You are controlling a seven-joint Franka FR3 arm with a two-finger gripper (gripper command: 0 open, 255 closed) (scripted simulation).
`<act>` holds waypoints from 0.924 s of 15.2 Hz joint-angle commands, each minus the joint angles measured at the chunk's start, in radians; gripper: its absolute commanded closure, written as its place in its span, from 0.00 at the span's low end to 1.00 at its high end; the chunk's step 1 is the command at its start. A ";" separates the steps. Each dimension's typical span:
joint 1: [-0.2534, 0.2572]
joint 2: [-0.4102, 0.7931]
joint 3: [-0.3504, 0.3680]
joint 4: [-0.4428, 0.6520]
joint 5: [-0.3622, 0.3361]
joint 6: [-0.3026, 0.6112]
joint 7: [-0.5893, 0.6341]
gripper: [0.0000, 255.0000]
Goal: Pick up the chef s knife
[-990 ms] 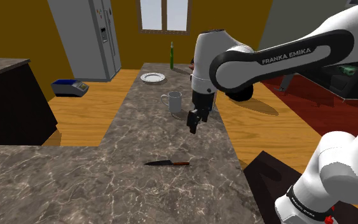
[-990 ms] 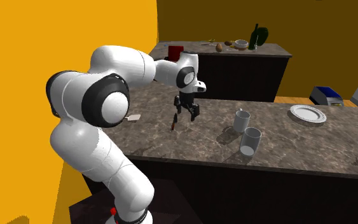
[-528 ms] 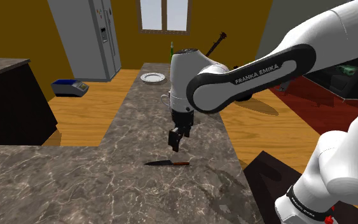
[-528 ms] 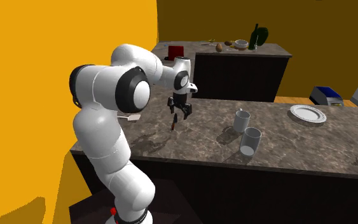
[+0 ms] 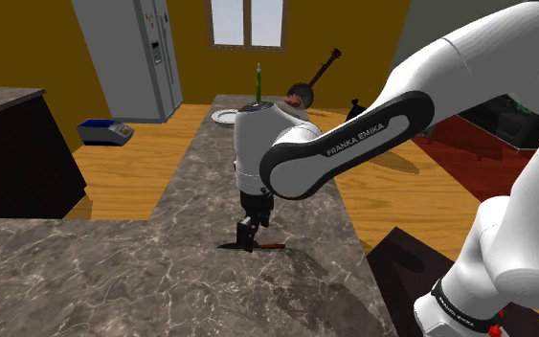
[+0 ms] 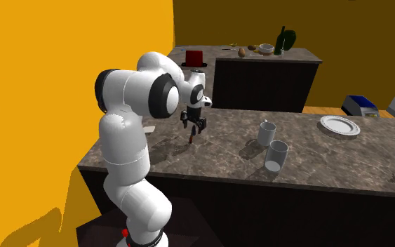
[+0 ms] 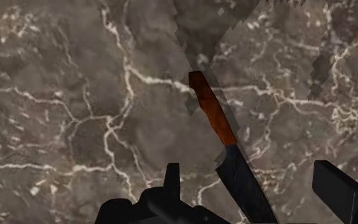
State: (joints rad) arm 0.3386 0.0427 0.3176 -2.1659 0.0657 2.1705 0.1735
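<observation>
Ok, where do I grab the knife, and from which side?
Take the knife by its red-brown handle, from straight above, closing across its narrow width. It lies flat on the counter, so only its sides can be pinched. The open gripper straddles the blade; shift toward the handle.

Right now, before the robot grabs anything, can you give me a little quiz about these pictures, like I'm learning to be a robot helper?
1. True or false: the gripper is shut on the knife.
2. What colour is the knife's handle? A) green B) reddish-brown C) white
3. Fill in: the knife lies flat on the marbled ____.

Key
1. False: the fingers stand apart, with the knife's blade between them, not clasped.
2. B
3. counter
</observation>
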 commanded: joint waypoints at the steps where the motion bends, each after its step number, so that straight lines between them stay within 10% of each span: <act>1: 0.000 0.016 0.000 -0.011 -0.005 0.027 0.000 0.00; 5: 0.001 0.036 0.000 -0.026 -0.011 0.060 0.003 0.00; 6: 0.001 0.034 -0.001 -0.027 -0.010 0.060 0.002 1.00; 14: 0.000 0.039 -0.002 -0.020 -0.012 0.058 0.002 1.00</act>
State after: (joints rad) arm 0.3354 0.0765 0.3116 -2.1854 0.0515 2.2270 0.1753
